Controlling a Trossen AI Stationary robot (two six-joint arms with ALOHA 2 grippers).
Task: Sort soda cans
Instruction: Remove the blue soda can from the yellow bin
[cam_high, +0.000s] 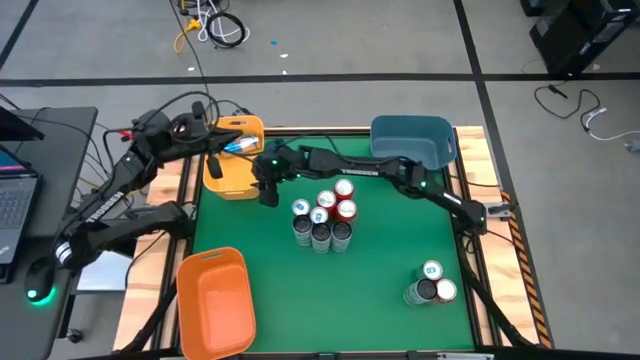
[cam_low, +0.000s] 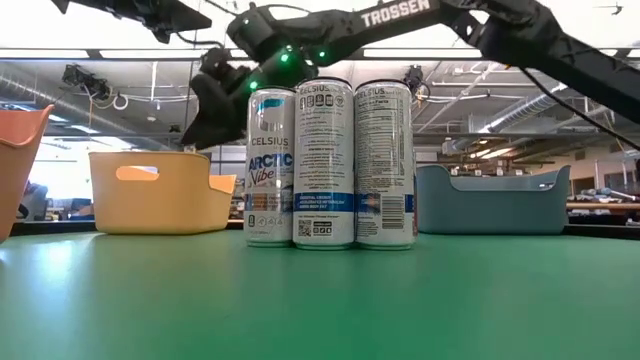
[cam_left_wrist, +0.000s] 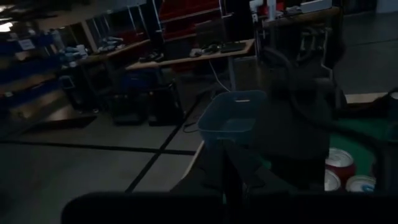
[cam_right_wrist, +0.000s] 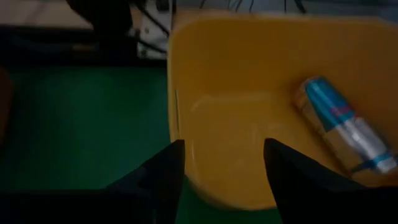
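Soda cans are the subject; findings run from the largest item down. Green table (cam_high: 250, 225) carries three bins at its edges: an orange bin (cam_high: 215, 300) overhanging the near left corner, a blue bin (cam_high: 412, 140) at the far right corner, and a yellow bin (cam_high: 235, 160) at the far left corner, apparently one per can type.

Right arm reaches across the far edge from the right side, so that the right gripper (cam_high: 268, 182) hangs just at the yellow bin's near rim. Left arm waits off the far left corner beside that bin; the left gripper (cam_high: 212, 138) is shut and holds nothing visible.

Main cluster of cans (cam_high: 322, 212) stands upright near the table's centre, packed touching. A smaller group (cam_high: 430, 284) stands upright near the near right edge, well apart from the cluster.

One blue-and-silver can (cam_right_wrist: 342, 132) lies on its side inside the yellow bin, judged as already sorted. In the right wrist view the right gripper's fingers (cam_right_wrist: 163, 169) stand moderately apart over the bin's near wall with nothing between them; the lying can sits beyond them and to one side, clear of both, consistent with a release
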